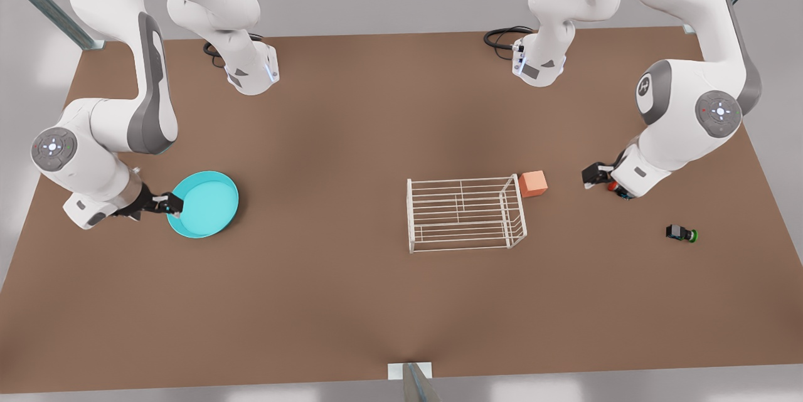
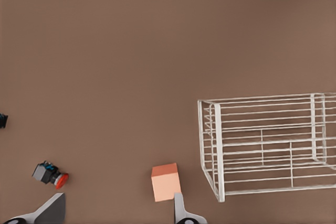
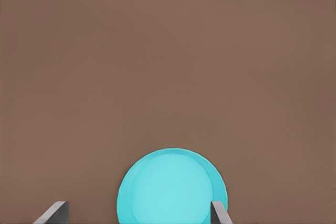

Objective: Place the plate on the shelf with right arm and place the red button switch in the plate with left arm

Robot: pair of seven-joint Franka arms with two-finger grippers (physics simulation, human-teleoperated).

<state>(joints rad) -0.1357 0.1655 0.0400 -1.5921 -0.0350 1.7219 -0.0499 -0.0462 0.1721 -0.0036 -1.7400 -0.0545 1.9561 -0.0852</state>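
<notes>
Turquoise plate (image 1: 206, 204) lies on the tabletop (image 1: 351, 301) at left-centre, right gripper (image 1: 168, 204) at its rim, jaws apart; shelf (image 1: 464, 214) bare; left gripper (image 1: 611, 185), jaws apart, over red button switch (image 2: 50, 174); nothing placed yet.

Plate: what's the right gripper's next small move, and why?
Probably close on the rim: the right gripper sits open at the edge of the plate, which lies on the table, far from the shelf.
</notes>
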